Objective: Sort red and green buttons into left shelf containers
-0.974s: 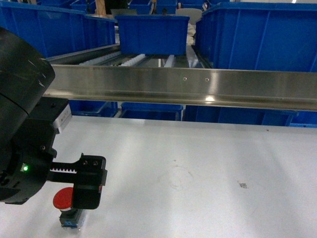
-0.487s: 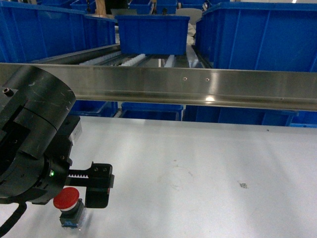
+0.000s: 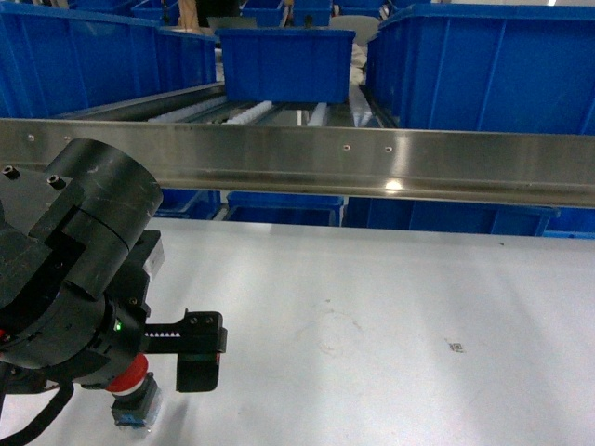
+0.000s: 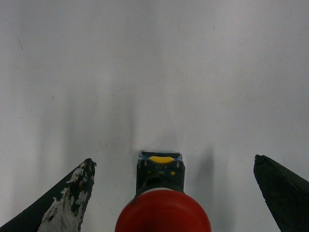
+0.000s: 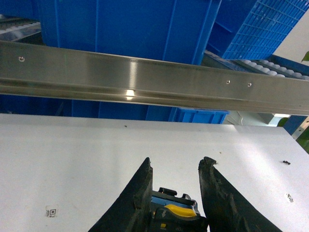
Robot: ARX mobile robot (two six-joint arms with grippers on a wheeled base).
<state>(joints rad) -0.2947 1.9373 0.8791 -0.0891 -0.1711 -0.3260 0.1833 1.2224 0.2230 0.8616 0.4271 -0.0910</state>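
Note:
The red button [image 4: 162,215] stands on the white table [image 3: 400,316], its black-and-blue block [image 4: 160,169] under the cap. My left gripper [image 4: 173,160] is open around it, both fingers well clear of it. In the head view one left finger [image 3: 199,358] shows beside the red button [image 3: 130,381], half hidden under the wrist. My right gripper [image 5: 176,160] is shut on a dark button block with a yellow and blue part [image 5: 176,212]; its cap is hidden. Blue containers [image 3: 88,51] stand on the shelf at the back left. The right gripper is outside the head view.
A steel rail [image 3: 372,163] runs across the table's far edge, with roller tracks behind it. More blue totes stand in the middle [image 3: 286,60] and at the right [image 3: 483,65]. A small printed mark [image 3: 456,347] lies on the table.
My left arm has swung right and lower over the red button, and its wrist now covers more of the cap. The button has stayed in place.

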